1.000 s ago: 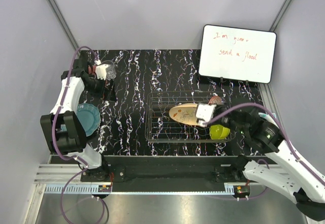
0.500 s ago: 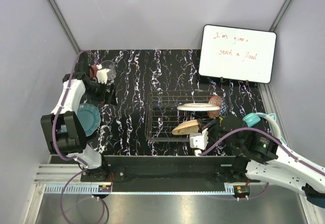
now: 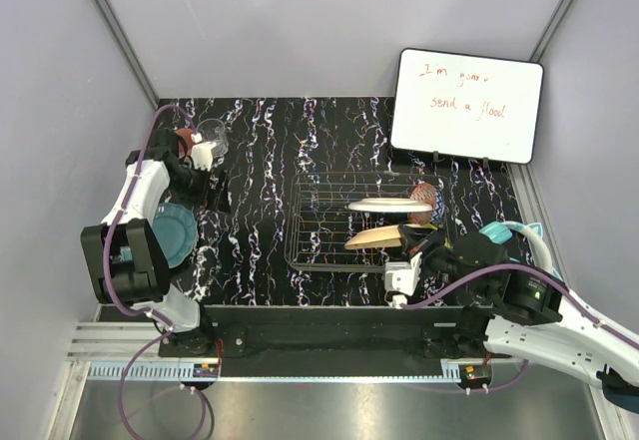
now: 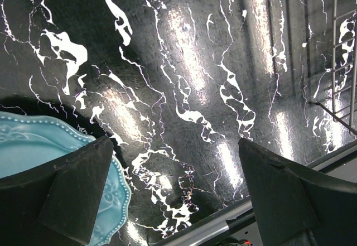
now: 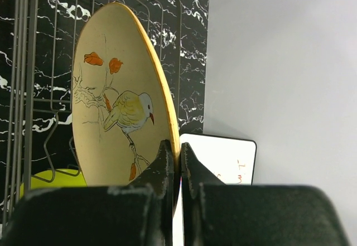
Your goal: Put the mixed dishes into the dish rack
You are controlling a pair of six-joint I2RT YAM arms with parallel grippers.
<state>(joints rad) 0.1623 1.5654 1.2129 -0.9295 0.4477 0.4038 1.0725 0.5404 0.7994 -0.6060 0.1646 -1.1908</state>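
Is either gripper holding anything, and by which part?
The right gripper pinches the round peach bird-pattern plate by its rim; the left gripper is open and empty.

We count three plates: peach bird-pattern plate (image 5: 120, 117), white plate (image 3: 389, 205), teal plate (image 3: 180, 235) | two bowls: lime-green bowl (image 5: 47, 180), red-white patterned bowl (image 3: 425, 199) | one clear glass (image 3: 212, 129) | one dish rack (image 3: 319, 230) | one whiteboard (image 3: 466, 106) | two end effectors: left end effector (image 4: 175, 145), right end effector (image 5: 175, 146)
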